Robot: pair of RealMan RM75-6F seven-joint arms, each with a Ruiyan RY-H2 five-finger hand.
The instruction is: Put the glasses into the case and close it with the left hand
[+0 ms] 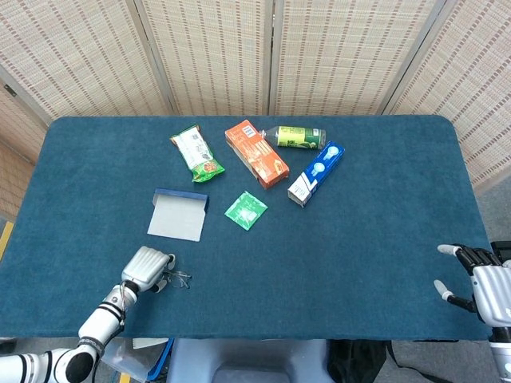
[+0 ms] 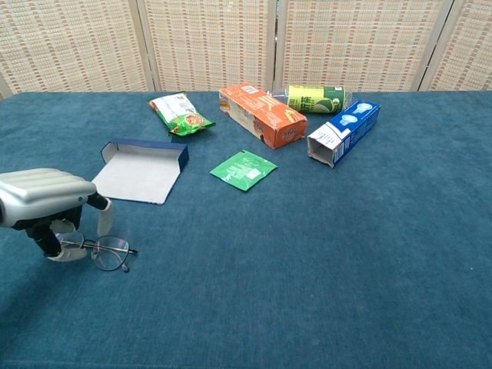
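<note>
The thin-framed glasses (image 2: 108, 252) lie on the blue cloth near the front left edge, also visible in the head view (image 1: 179, 278). My left hand (image 2: 44, 203) hangs over their left end; its thumb (image 2: 66, 254) touches the frame by the left lens and a finger (image 2: 104, 216) points down just behind it. The fingers stand apart around the frame, and the left lens is partly hidden by the hand (image 1: 146, 267). The open blue case (image 2: 138, 172) lies flat a little beyond, pale lining up. My right hand (image 1: 477, 284) rests open at the front right edge.
Behind the case lie a green snack bag (image 2: 181, 113), an orange box (image 2: 263, 116), a green bottle (image 2: 315, 99), a blue-and-white carton (image 2: 343, 131) and a small green sachet (image 2: 244, 169). A woven screen stands behind the table.
</note>
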